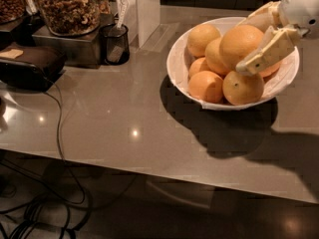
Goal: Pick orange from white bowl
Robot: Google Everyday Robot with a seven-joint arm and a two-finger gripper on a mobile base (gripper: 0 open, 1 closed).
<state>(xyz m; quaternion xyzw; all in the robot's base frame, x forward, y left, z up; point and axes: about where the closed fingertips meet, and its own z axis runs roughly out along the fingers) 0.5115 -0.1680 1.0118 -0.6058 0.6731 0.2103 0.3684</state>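
Note:
The white bowl (175, 59) sits on the grey counter at the right and holds several oranges. The orange (238, 43), the largest one, is uppermost in the pile at the bowl's right side. My gripper (247, 45) reaches in from the top right. One cream finger (264, 51) lies across the orange's front and the other (259, 18) sits behind it. The gripper is shut on the orange, which rides above the others. A lumpier orange (242, 87) and a deeper-orange one (205, 86) lie at the bowl's front.
A glass jar of nuts (67, 6) on a metal base, a black mesh cup (114, 44) and a black device (30, 66) stand at the back left. A cable (60, 133) hangs over the counter's front edge. A white wall column (144, 9) stands behind the bowl.

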